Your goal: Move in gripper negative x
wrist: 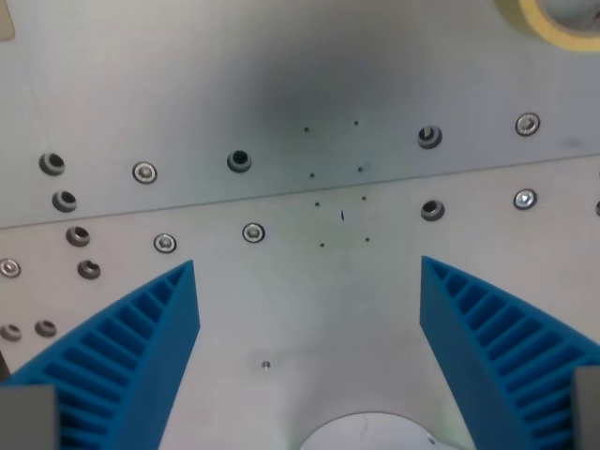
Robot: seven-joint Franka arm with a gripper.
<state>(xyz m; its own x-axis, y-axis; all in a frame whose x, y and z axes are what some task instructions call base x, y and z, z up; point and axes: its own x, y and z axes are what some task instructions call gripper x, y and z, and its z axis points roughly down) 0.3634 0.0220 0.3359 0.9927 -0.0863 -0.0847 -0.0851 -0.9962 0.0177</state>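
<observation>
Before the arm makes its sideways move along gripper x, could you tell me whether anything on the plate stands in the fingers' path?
Nothing visible does. The open gripper hangs over the bare metal plate, where only flush screws and holes show. The tape roll sits at the top right corner of the wrist view, away from the blue fingers. The camera cannot see beyond the frame's edges.

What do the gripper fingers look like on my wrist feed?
The gripper has two bright blue fingers, wedge-shaped, tapering to pointed tips, with ribbed, slatted inner structure. Grey blocks sit at their bases in the bottom corners. No cables or markings show.
</observation>
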